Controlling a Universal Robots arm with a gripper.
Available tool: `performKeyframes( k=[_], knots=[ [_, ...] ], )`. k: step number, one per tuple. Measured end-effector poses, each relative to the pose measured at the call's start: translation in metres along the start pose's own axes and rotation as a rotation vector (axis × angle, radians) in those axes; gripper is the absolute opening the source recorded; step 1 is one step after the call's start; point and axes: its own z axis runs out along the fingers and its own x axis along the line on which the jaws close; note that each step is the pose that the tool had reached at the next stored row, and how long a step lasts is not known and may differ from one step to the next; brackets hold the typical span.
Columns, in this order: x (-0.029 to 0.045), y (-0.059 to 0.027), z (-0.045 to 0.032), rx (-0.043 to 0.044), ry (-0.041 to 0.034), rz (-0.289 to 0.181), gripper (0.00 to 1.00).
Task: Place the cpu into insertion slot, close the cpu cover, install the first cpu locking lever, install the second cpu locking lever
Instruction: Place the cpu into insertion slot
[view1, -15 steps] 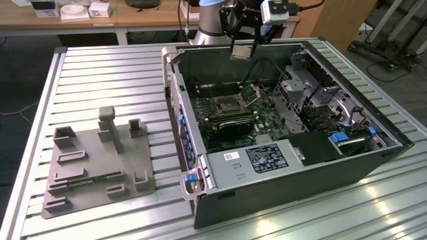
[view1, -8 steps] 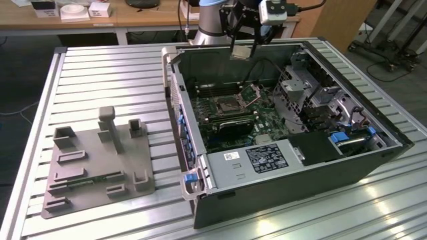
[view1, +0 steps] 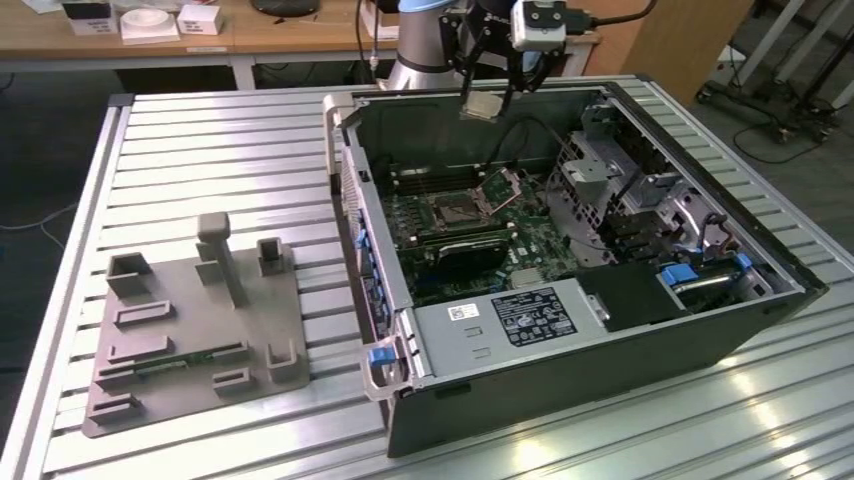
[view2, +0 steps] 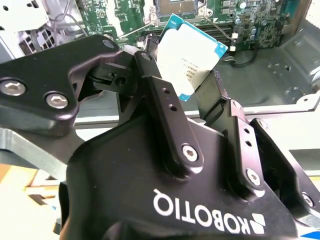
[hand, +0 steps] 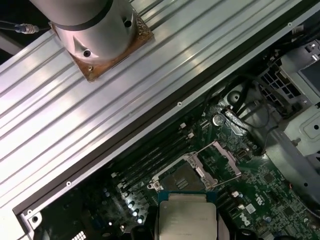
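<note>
Silver table (view1: 200, 150) holds an open computer case (view1: 601, 385). My claw (view2: 180, 67) is clamped on the cpu (view2: 192, 50) by its edges, high above the insertion slot (hand: 181, 177), whose cpu cover (hand: 222, 159) stands up to let it in.

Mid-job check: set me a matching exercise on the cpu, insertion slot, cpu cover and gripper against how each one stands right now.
Things
1. cpu
2. insertion slot
3. cpu cover
4. gripper

States
A. raised open beside the insertion slot
B. shut on the cpu
C. held in the air over the computer case
D. uncovered and empty, on the green board

Pairs: 1-C, 2-D, 3-A, 4-B
</note>
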Motion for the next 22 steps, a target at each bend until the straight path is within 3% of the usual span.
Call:
performKeyframes(
  k=[13, 22],
  knots=[
    [0.0001, -0.0001, 0.0001, -0.0003, -0.0016, 0.018, 0.54],
    [0.0015, -0.0011, 0.0002, -0.0009, -0.0053, 0.062, 0.54]
  ],
)
